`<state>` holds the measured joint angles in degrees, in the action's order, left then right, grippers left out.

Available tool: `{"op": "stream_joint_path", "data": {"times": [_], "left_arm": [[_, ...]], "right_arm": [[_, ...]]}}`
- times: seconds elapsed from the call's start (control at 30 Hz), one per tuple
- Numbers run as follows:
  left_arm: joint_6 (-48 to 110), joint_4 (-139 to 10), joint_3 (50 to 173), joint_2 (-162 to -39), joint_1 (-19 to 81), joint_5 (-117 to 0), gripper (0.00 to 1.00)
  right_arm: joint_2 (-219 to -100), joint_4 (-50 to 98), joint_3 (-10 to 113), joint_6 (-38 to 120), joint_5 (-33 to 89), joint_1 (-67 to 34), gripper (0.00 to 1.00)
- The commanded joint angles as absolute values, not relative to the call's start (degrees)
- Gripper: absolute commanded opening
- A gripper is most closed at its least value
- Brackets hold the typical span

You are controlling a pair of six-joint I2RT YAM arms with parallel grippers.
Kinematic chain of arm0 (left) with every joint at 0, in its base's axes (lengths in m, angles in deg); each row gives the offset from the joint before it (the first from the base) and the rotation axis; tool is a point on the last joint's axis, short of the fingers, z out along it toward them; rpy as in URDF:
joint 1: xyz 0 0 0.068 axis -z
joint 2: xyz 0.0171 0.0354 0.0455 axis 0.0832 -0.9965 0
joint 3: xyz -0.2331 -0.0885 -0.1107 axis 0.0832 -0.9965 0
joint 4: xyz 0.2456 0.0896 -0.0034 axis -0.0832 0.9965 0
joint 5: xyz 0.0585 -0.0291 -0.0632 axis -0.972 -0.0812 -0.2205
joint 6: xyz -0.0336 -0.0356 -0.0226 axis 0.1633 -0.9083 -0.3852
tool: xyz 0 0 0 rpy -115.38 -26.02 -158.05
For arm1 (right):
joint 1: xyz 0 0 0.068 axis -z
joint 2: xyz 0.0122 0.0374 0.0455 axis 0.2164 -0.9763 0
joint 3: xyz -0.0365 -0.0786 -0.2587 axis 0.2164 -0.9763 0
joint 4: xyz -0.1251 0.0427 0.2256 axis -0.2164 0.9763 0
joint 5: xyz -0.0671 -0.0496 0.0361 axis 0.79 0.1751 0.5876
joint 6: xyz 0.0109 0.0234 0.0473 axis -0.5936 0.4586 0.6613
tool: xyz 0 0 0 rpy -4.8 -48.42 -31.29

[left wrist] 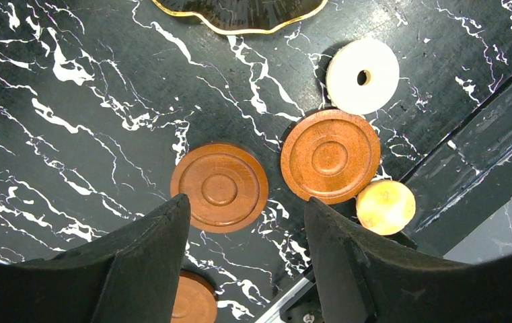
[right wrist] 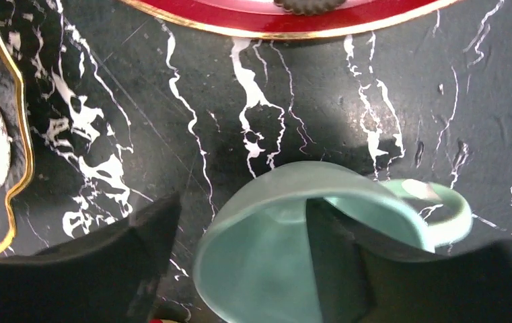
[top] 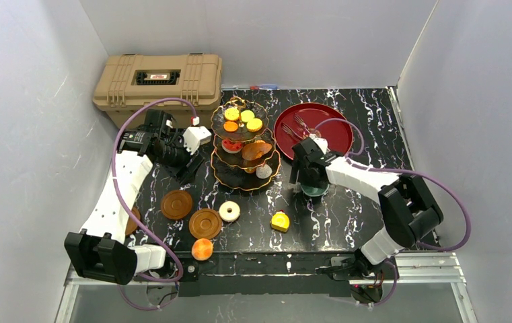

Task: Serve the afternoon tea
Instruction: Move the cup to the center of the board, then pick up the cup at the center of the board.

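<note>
The dark three-tier stand [top: 246, 145] with gold rims carries yellow, orange and red sweets. A teal cup [top: 315, 190] stands on the table to its right, in front of the red plate. My right gripper [top: 309, 183] is down over it. In the right wrist view the gripper [right wrist: 239, 205] is open: one finger [right wrist: 337, 256] is inside the cup [right wrist: 260, 269], the other stands clear outside the rim. My left gripper [left wrist: 246, 205] hangs open and empty above two brown saucers [left wrist: 219, 187] [left wrist: 330, 156]. A third saucer [left wrist: 192, 299] lies under its left finger.
A big tan case [top: 157, 81] sits at the back left. The red plate [top: 313, 131] holds forks. A white donut [top: 229, 211], a yellow cake [top: 280, 221] and an orange macaron [top: 202, 249] lie near the front edge.
</note>
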<state>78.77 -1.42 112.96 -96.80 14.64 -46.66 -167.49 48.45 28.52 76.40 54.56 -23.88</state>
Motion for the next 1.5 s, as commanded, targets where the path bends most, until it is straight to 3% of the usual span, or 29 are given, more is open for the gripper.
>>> {"op": "stream_joint_path", "data": {"times": [0.0,0.07,0.23,0.4,0.57,1.03,1.2,1.47], "left_arm": [[78.4,-0.7,113.0,-95.9,14.3,-45.9,0.62],[78.4,-0.7,113.0,-95.8,14.3,-45.9,0.62],[78.3,-0.7,113.1,-95.1,14.3,-46.0,0.63],[78.3,-0.7,113.1,-94.5,14.3,-46.1,0.63],[78.2,-0.6,113.2,-94.1,14.3,-46.0,0.63],[78.8,0.0,113.0,-92.9,14.3,-45.9,0.63],[78.8,0.1,113.1,-92.9,14.3,-45.7,0.63],[78.8,0.5,112.7,-92.3,14.3,-45.2,0.63]], "right_arm": [[-165.3,47.1,33.2,70.8,50.9,-24.0,0.85],[-164.3,48.4,35.6,66.4,48.4,-24.0,0.93],[-160.2,54.1,38.7,55.0,45.4,-21.2,0.97],[-153.7,51.9,31.6,51.2,36.9,-5.6,0.98],[-156.7,53.4,31.1,53.8,36.3,-1.8,0.88],[-164.0,50.2,32.8,61.9,40.4,-1.8,0.74],[-164.5,52.6,32.9,63.6,43.3,-1.8,0.64],[-157.5,54.6,31.0,65.6,45.7,-1.8,0.66]]}}
